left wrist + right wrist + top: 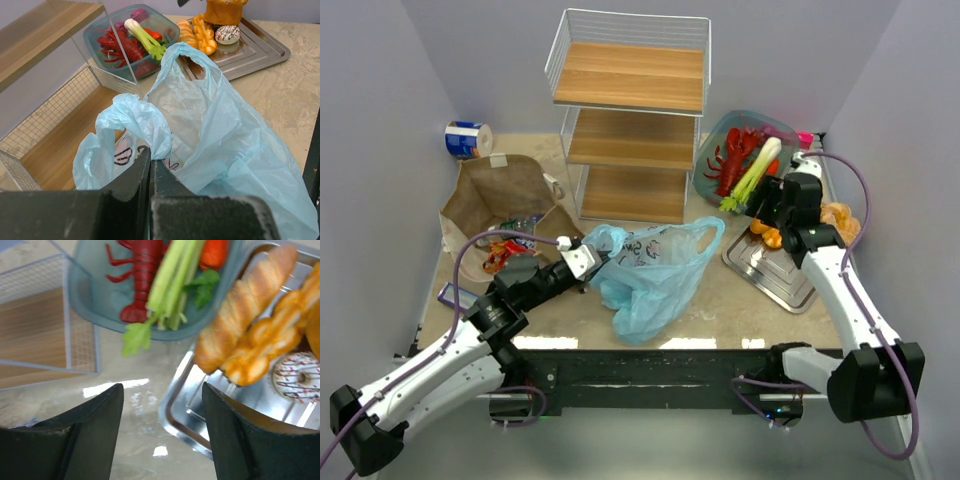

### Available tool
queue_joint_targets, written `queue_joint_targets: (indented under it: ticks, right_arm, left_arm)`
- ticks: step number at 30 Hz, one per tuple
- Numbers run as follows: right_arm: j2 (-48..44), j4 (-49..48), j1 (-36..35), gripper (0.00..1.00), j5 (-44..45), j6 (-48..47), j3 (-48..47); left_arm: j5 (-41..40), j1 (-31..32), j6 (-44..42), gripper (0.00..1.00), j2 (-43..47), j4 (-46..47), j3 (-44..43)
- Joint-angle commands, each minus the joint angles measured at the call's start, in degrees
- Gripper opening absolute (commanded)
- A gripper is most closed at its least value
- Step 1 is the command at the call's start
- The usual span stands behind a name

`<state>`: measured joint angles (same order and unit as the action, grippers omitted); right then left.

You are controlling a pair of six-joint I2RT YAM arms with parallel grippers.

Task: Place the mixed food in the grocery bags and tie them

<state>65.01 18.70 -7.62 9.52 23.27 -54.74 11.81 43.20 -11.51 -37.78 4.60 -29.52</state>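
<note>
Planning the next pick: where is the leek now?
Top view: the leek lies in the teal dish at the far right, right of the lobster and behind the bread tray.

The left arm point(470, 340) stretches well above the table from the near left corner toward the centre, its jaws pressed tight together. The right arm point(845, 290) reaches toward the far right, wrist tipped downward, its jaws standing apart.

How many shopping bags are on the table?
2. A large brown paper bag stands at the left, beside the wire shelf rack. A thin light-blue plastic bag lies crumpled in the middle, near the front. No others show.
</note>
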Motion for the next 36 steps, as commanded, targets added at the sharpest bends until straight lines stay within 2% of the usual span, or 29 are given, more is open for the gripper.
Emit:
queue_joint_targets:
  ticks: [1, 5, 9, 12, 19, 22, 28, 31, 36]
  right_arm:
    - [1.0, -3.8, 7.4, 0.64, -8.0, -0.4, 1.1]
    - [5.4, -7.9, 9.8, 0.61, -12.4, 0.3, -0.7]
    - [14.2, -10.5, 9.8, 0.62, -15.7, 1.5, -6.2]
    - [21.9, -10.4, 9.8, 0.70, -13.0, 2.7, -11.7]
    - [40.2, -6.8, 9.6, 0.68, -11.3, 7.9, -27.3]
    - [45.2, -3.9, 9.2, 0.69, -9.5, 9.7, -32.8]
    - [52.6, 6.7, 8.1, 0.74, 0.8, 13.0, -43.0]
    - [55.8, 9.9, 6.2, 0.75, 2.4, 14.5, -45.2]
    - [57.3, 9.5, 4.3, 0.74, 5.6, 16.5, -43.5]
  left_arm:
    - [0.1, -0.1, 0.8, 0.00, 1.1, 1.6, -1.0]
    - [0.1, -0.1, 0.7, 0.00, 1.5, 1.6, -1.1]
    - [-0.1, -0.1, 0.7, 0.00, 1.4, 1.1, -1.2]
    - [-0.3, -0.1, 0.6, 0.00, 1.5, 1.0, -1.3]
    - [-0.5, -0.1, 0.5, 0.00, 0.7, 1.1, -1.2]
    - [-0.2, -0.1, 0.6, 0.00, 0.3, 1.1, -1.2]
    - [-0.5, -0.1, 0.4, 0.00, 0.4, 1.1, -1.3]
    - [-0.7, -0.1, 0.4, 0.00, 0.7, 1.1, -1.2]
    - [-0.8, -0.1, 0.4, 0.00, 0.7, 1.1, -1.2]
